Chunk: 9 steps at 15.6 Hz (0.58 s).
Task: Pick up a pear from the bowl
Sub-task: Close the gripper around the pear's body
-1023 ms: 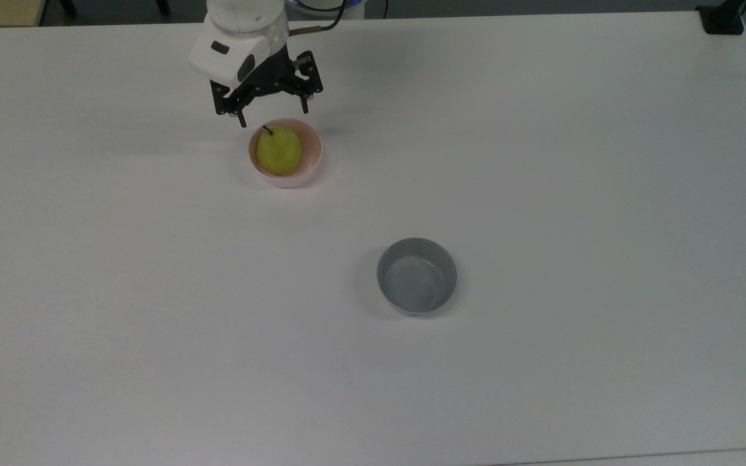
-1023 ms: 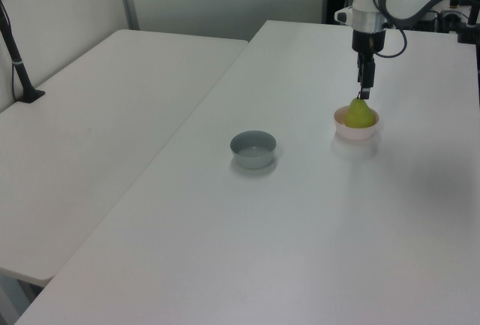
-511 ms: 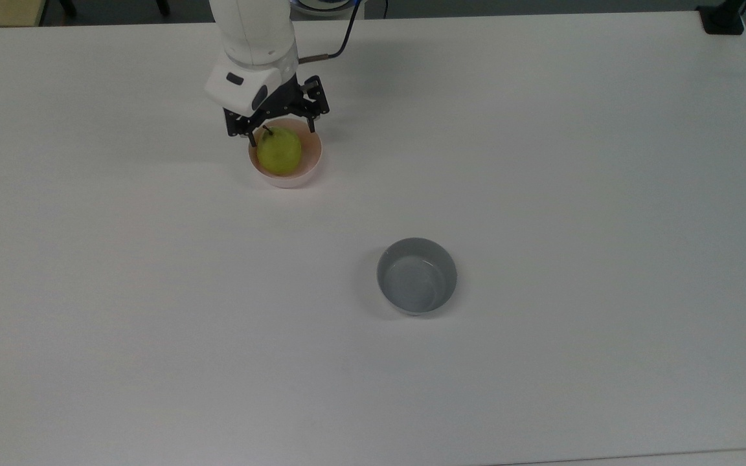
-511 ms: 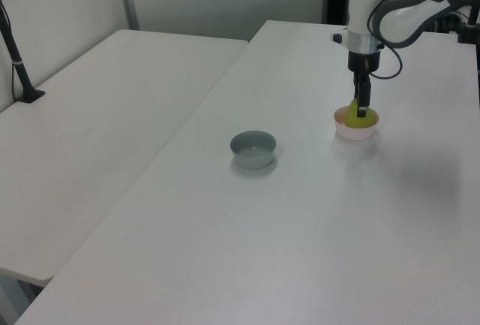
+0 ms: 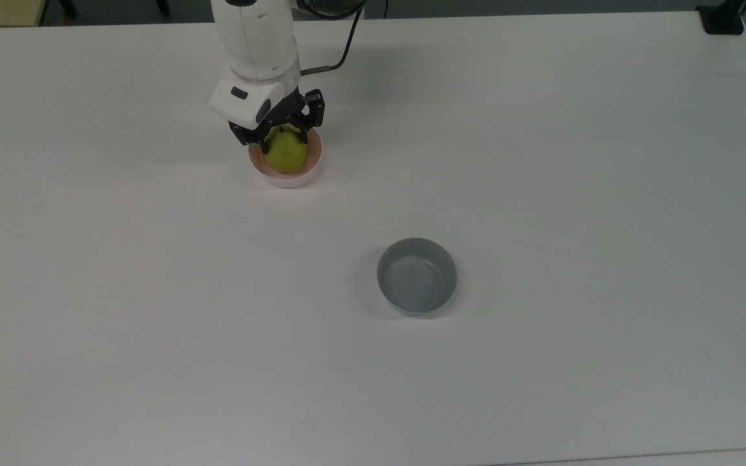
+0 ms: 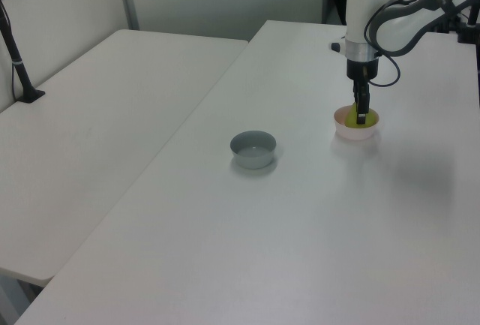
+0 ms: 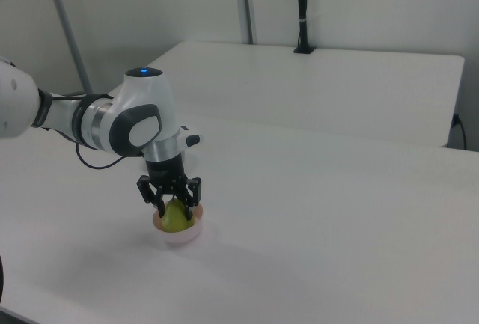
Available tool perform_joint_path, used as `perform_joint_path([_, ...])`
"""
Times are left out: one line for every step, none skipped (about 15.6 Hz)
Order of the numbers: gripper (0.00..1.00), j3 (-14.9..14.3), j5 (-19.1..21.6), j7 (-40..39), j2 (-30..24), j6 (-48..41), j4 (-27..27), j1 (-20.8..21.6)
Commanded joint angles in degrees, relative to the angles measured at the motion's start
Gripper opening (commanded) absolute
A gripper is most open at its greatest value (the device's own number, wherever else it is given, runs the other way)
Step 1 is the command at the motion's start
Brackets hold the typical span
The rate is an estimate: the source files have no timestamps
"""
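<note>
Basically the jaws (image 5: 283, 138) sit spread either side of the pear (image 5: 287, 155), which stands upright in the pink bowl (image 5: 289, 178) at the top view's upper left, bracketing it to clamp; grey bowl (image 5: 417, 276) unused mid-bench.

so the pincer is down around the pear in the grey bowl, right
Not the grey bowl, which stands apart with nothing in it. The top view shows the pincer down around the pear in the pale pink bowl.
</note>
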Motion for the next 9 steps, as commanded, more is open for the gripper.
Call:
perform_joint_path([0.1,-0.2,-0.9,1.2,-0.6,1.7,-1.0,0.4])
perform_joint_path([0.09,-0.2,-0.9,1.2,-0.7,1.6,-1.0,0.3])
perform_joint_path([0.09,-0.2,-0.9,1.2,-0.9,1.6,-1.0,0.1])
perform_joint_path([0.09,-0.2,-1.0,1.3,-1.1,1.3,-0.8,0.1])
perform_joint_path([0.08,-0.2,-0.9,1.3,-1.5,1.0,-0.8,0.1])
perform_joint_path([0.07,-0.2,-0.9,1.3,-1.8,0.9,-0.7,0.0])
perform_joint_path([0.07,-0.2,-1.0,1.7,-2.5,0.5,-0.7,0.1])
perform_joint_path([0.08,-0.2,-1.0,2.3,-2.9,0.1,-0.4,0.1])
perform_joint_path([0.08,-0.2,-0.9,3.4,-3.4,-0.7,0.6,0.1])
